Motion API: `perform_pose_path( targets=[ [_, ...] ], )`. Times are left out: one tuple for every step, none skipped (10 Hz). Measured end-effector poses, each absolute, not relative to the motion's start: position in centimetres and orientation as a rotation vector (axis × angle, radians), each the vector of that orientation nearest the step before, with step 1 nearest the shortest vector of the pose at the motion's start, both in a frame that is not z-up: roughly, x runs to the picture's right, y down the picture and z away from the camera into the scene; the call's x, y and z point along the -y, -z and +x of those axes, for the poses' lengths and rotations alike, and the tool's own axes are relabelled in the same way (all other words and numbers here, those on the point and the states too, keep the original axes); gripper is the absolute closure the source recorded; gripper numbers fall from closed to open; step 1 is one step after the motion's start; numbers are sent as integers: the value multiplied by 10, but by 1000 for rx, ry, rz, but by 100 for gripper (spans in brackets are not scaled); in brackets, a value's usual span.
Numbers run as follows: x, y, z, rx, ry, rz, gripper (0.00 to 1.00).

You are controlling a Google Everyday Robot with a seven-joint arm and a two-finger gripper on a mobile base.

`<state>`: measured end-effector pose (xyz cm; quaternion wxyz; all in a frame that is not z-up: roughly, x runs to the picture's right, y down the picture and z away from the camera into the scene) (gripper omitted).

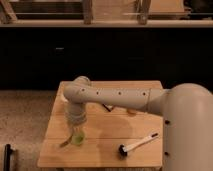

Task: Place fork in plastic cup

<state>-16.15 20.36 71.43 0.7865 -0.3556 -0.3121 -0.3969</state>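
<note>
Lime-green plastic cup (78,141) sits half-hidden beneath the gripper (76,132), fork (64,144) just left.

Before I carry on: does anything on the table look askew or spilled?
The fork slants low to the left of the plastic cup, under the gripper; whether its tip sits inside is unclear. No spill shows.

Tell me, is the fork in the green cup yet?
Cannot tell: the fork slants beside the plastic cup, outer end down by the table; the gripper is directly above.
</note>
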Motion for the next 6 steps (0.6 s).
perform_pose_path(
  targets=[
    [-204, -716, -162, 673, 865, -769, 100],
    [-206, -717, -163, 672, 873, -774, 100],
    [-207, -719, -165, 670, 883, -781, 100],
    [-209, -720, -166, 670, 889, -785, 100],
    [-210, -721, -165, 669, 891, -790, 100],
    [-212, -722, -164, 670, 891, -793, 100]
  ],
)
